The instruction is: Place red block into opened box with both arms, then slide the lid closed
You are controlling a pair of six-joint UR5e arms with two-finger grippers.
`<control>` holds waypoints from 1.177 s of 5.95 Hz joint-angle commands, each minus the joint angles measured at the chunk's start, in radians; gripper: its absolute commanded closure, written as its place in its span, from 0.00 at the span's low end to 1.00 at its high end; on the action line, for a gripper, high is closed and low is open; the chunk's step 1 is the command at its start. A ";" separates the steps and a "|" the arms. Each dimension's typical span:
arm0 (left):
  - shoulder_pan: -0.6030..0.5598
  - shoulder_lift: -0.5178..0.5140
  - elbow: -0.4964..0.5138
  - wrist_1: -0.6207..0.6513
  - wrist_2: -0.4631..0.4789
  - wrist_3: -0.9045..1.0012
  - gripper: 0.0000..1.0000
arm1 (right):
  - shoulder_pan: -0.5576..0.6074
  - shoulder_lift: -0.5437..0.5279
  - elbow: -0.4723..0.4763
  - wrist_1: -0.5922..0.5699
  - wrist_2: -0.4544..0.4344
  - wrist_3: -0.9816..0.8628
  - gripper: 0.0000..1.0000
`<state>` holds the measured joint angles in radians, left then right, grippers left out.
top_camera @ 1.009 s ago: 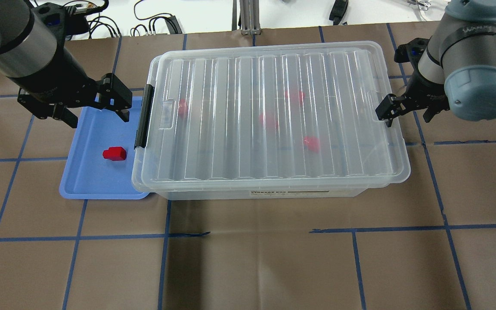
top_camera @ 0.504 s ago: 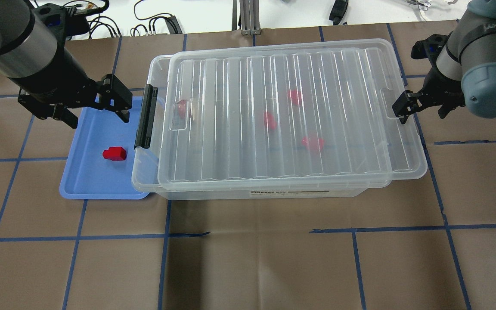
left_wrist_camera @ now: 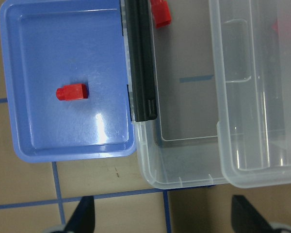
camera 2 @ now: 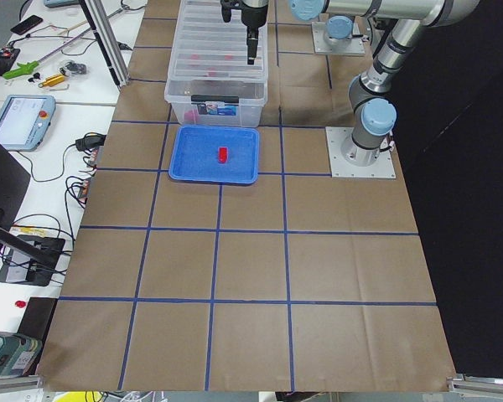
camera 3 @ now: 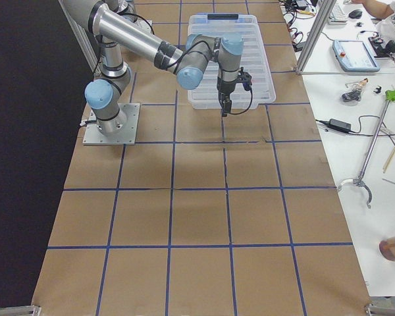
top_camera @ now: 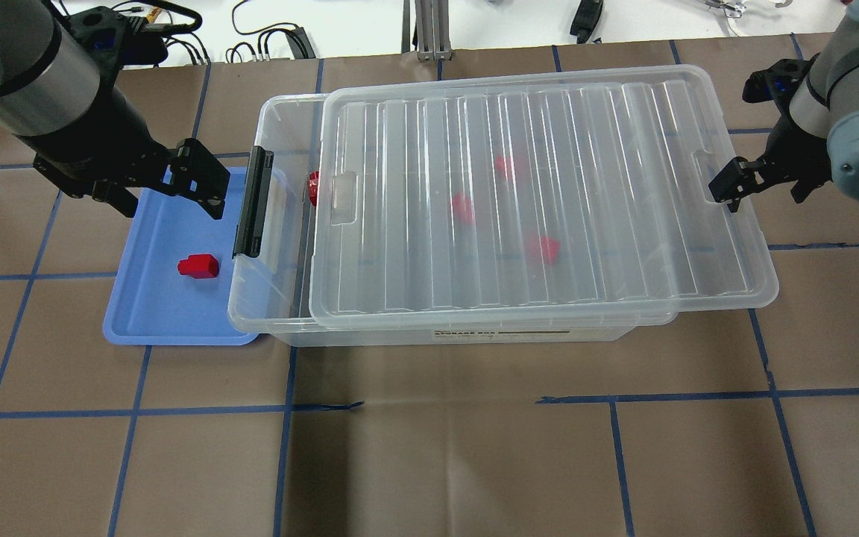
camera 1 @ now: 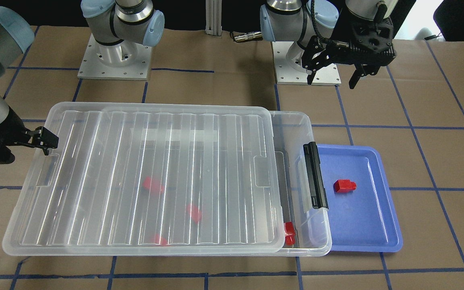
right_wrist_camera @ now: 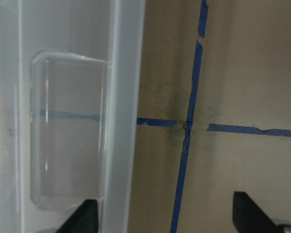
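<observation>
Nearest the overhead camera, past a stretch of the brown-papered table [top_camera: 429, 462], the box [top_camera: 370, 337] showed its labelled front wall. The lid [top_camera: 608, 186] rested on top, offset toward the robot's right. It overhung that end and left a strip uncovered beside the black clip bar [top_camera: 252, 201]. Just left of the box, the red block [top_camera: 198, 266] lay in the blue tray [top_camera: 146, 313], apart from both grippers. Farther back, the left gripper [top_camera: 172, 211] hung over the tray's far end, its jaws spread wide and empty, and the block sat nearer the camera than its fingertips. Across the box, the right gripper [top_camera: 761, 192] was likewise spread open and grasped nothing. One finger [top_camera: 726, 188] was at the lid's right rim by the notch tab, and the other was out over the table. Four other red blocks [top_camera: 541, 248] lay inside the box, one of them in the uncovered strip.
</observation>
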<state>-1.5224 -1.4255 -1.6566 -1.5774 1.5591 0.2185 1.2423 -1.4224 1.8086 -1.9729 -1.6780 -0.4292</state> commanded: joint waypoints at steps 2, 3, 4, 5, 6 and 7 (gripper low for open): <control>0.021 -0.035 -0.005 0.005 0.010 0.537 0.02 | -0.053 -0.001 0.000 -0.006 -0.064 -0.019 0.00; 0.060 -0.044 -0.006 0.005 0.012 0.708 0.02 | -0.087 -0.001 -0.002 -0.006 -0.065 -0.041 0.00; 0.109 -0.067 -0.006 0.005 0.010 0.971 0.02 | -0.107 -0.001 -0.003 -0.006 -0.065 -0.060 0.00; 0.151 -0.110 -0.006 0.026 0.009 1.198 0.02 | -0.115 -0.001 -0.005 -0.008 -0.077 -0.069 0.00; 0.171 -0.157 -0.008 0.109 0.015 1.405 0.02 | -0.119 -0.001 -0.005 -0.032 -0.098 -0.071 0.00; 0.185 -0.205 -0.009 0.131 0.013 1.515 0.02 | -0.135 -0.003 -0.005 -0.034 -0.112 -0.071 0.00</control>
<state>-1.3552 -1.5841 -1.6645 -1.4811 1.5720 1.5946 1.1202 -1.4243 1.8041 -1.9993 -1.7746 -0.4987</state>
